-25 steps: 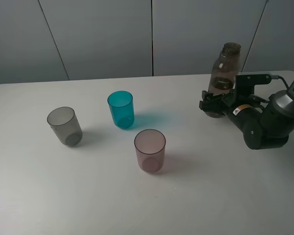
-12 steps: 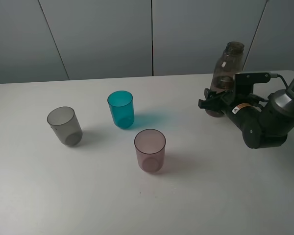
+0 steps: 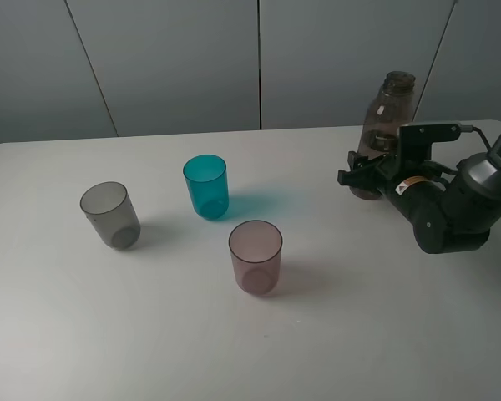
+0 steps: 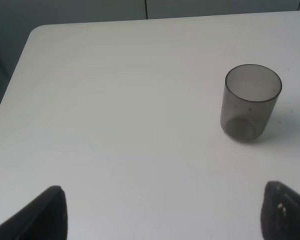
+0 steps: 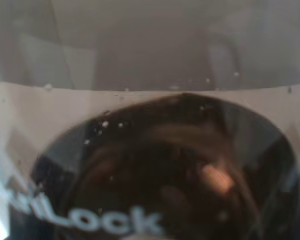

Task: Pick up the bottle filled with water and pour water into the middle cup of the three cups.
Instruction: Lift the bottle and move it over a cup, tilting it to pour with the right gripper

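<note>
The smoky grey-brown bottle (image 3: 390, 109) stands upright at the table's far right. My right gripper (image 3: 366, 174) is closed around its lower body. In the right wrist view the bottle (image 5: 160, 165) fills the frame with its dark label, and the fingers are hidden. The teal middle cup (image 3: 206, 186) stands left of the bottle, with the grey cup (image 3: 109, 215) to its left and the pale pink cup (image 3: 255, 256) nearer the front. My left gripper (image 4: 165, 215) is open and empty. It hovers over bare table some way short of the grey cup (image 4: 250, 102) and is out of the exterior view.
The white table (image 3: 342, 334) ends at a grey panelled wall behind the bottle. The table's left edge (image 4: 15, 80) shows in the left wrist view. The right arm's bulky dark body (image 3: 451, 213) lies low over the table's right side.
The bottle has shifted slightly right and stands straighter than a second ago, and the right gripper has closed on it. In the last half second almost nothing has moved.
</note>
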`<state>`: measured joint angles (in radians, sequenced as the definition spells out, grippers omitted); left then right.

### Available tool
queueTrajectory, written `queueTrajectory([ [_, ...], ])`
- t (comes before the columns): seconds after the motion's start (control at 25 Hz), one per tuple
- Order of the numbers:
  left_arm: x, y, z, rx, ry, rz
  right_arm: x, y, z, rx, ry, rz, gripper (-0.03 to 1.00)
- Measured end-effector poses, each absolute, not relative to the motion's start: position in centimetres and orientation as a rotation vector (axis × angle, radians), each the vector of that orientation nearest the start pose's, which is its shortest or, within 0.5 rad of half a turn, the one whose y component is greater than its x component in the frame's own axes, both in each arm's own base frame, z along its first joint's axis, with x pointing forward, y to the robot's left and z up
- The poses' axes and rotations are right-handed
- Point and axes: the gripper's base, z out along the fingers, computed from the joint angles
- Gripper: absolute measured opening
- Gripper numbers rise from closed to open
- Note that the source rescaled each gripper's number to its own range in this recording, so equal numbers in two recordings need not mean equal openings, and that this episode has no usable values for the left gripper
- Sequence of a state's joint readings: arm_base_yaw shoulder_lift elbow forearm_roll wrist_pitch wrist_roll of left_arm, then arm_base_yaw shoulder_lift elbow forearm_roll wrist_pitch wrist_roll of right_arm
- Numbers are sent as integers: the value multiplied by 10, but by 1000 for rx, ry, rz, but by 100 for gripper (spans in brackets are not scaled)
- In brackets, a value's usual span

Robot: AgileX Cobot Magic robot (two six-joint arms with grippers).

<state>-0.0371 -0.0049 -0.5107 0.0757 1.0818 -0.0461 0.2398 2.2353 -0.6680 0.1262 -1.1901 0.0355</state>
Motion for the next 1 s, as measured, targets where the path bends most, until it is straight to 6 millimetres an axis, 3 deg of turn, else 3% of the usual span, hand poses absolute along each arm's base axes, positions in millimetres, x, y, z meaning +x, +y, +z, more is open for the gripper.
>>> queueTrajectory([
  [0.48,-8,6,279,-10,2048,41,329,72,52,-98,1869,134,0],
  [0.76,-8,6,279,-10,2048,41,332,73,67,-98,1827,138,0],
  [1.0,-8,6,279,-10,2048,41,340,77,91,-131,1742,137,0],
])
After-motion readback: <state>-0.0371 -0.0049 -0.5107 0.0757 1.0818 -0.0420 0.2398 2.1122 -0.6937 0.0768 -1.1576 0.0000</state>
